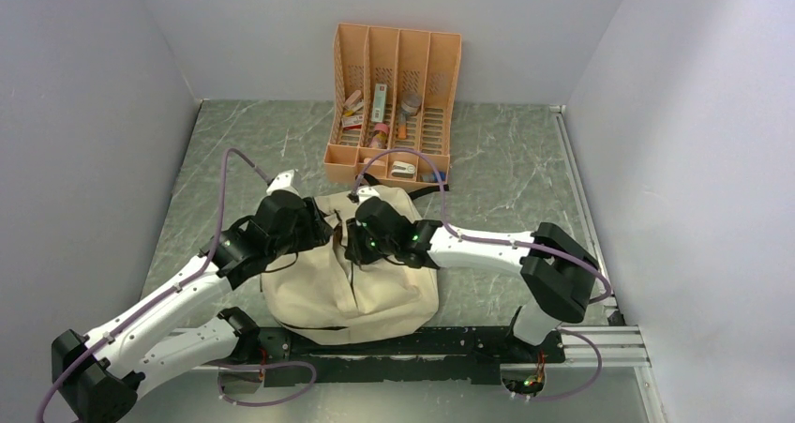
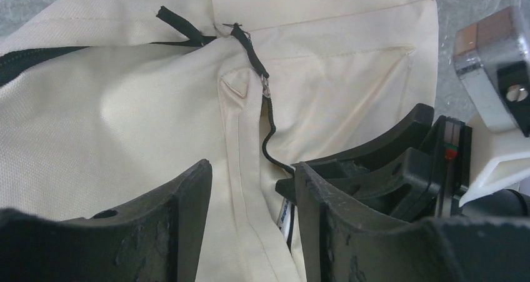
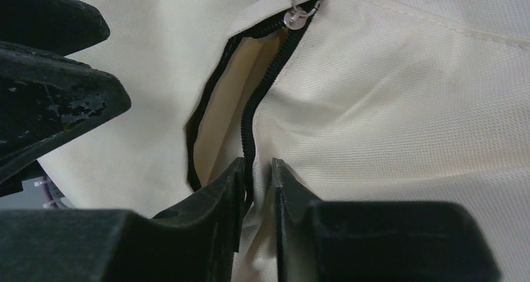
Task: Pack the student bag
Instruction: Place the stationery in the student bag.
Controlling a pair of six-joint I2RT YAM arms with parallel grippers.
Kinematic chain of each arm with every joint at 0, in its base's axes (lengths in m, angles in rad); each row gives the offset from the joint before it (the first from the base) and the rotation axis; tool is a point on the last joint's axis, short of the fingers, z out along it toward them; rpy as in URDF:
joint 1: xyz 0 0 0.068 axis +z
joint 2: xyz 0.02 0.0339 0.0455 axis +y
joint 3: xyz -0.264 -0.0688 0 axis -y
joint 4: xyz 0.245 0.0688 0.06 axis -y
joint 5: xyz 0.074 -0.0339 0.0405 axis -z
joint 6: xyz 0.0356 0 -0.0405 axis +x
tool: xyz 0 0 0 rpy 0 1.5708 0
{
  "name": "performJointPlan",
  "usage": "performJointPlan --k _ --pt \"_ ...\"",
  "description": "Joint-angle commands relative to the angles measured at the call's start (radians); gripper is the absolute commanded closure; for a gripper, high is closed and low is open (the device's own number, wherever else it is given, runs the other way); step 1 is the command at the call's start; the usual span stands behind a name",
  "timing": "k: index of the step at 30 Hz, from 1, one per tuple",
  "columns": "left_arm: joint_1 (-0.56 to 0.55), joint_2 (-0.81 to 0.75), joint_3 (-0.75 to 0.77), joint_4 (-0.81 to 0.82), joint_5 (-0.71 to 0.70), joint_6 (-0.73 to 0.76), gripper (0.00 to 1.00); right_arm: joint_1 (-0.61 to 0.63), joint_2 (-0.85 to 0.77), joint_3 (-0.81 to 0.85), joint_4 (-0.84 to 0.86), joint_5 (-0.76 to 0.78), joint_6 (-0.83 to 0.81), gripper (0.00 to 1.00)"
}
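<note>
Here the student bag (image 1: 352, 287), a soft, slumped backpack of cream woven fabric with a black zipper (image 3: 259, 104), lies on the marbled grey table (image 1: 506, 170) just ahead of the arm bases. A rigid orange slotted organiser (image 1: 394, 67) stands just beyond it. The left gripper (image 2: 250, 172) has its jaws well apart above a raised fabric fold, not pinching it. The right gripper (image 3: 257, 169) has its jaws slightly apart, and the zipper edge runs into the narrow gap.

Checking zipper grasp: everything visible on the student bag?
The student bag is cream woven fabric, slumped on the table before the orange organiser. Its black zipper is partly open, silver pull at the gap's end. The left gripper hovers above a fabric fold, open; the right gripper, jaws slightly apart, straddles the zipper edge.
</note>
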Motion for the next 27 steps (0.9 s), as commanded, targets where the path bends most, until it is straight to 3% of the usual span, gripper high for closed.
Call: performJointPlan --k 1,6,15,21,27 --pt "0.007 0.013 0.009 0.008 -0.012 -0.001 0.44 0.004 0.023 0.023 0.009 -0.065 -0.028 0.71" --pt "0.015 0.041 0.005 0.032 -0.002 0.006 0.45 0.003 -0.059 0.024 0.021 -0.060 -0.040 0.55" --pt "0.046 0.072 -0.004 0.062 0.026 0.006 0.53 -0.042 -0.154 0.069 -0.040 0.150 -0.048 0.52" --pt "0.057 0.051 -0.061 0.075 0.040 -0.002 0.56 -0.143 -0.035 0.186 -0.073 0.042 -0.048 0.52" --pt "0.062 0.061 -0.104 0.104 0.070 0.003 0.60 -0.152 0.147 0.354 -0.147 -0.008 -0.129 0.54"
